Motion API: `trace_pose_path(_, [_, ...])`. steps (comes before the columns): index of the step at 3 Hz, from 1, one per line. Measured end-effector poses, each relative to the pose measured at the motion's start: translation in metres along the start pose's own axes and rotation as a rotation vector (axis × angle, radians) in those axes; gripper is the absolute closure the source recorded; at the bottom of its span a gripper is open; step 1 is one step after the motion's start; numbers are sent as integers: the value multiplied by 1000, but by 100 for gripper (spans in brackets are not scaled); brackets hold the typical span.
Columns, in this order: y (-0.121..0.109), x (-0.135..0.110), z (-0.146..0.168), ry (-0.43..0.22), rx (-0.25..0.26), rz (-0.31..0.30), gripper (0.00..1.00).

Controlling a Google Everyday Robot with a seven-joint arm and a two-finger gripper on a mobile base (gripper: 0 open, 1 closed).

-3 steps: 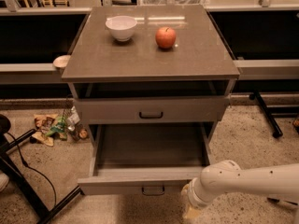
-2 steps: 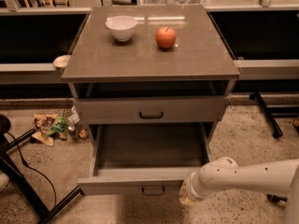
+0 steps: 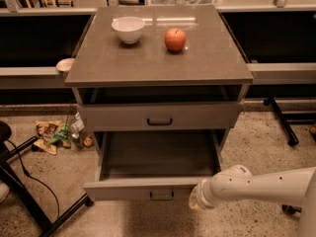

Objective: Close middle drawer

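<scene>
Though I cannot tell whether it is clenched or released, the hand (image 3: pixel 196 200) sits at the right end of the middle drawer (image 3: pixel 133 189) front. The drawer is pulled out beyond the surface (image 3: pixel 148 58) front edge, so closing it likely means pushing straight back.

Dim overhead light, glare on cabinet top (image 3: pixel 148 58), shadowed middle drawer (image 3: pixel 158 157), pincer (image 3: pixel 195 201) at its front
</scene>
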State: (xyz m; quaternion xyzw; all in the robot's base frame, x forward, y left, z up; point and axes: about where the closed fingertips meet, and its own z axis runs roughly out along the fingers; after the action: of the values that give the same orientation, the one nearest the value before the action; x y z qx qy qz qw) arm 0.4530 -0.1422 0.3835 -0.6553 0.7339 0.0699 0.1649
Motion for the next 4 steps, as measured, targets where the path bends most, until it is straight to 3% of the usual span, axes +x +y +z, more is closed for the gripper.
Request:
trace_pose_path(1, [0,0,0,0,0,0,100])
trace_pose_path(3, [-24,-6,5,-30,55,-22,100])
trace_pose_path(4, [-50,-11,7,-50,103,-35,100])
